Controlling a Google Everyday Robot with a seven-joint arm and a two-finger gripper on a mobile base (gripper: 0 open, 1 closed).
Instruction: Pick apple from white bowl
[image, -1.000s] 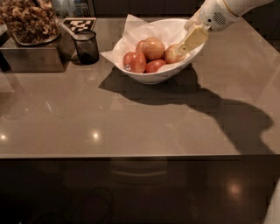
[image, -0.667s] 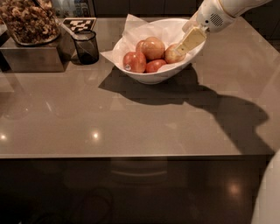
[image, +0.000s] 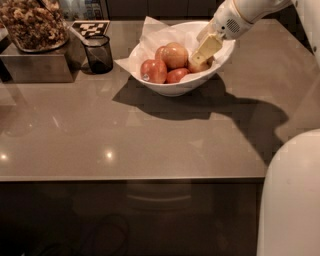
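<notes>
My tool comes in from the upper right and slants down and leftward over the right-hand rim of the white bowl. Its tip is right at the apple, which sits low against the bowl's right inner wall, just beneath and slightly right of the tip. The tool is part open. The big pale apple crowds the left side, so I judge the lift has to go up and back to the right along my own slant, away from the worktop.
</notes>
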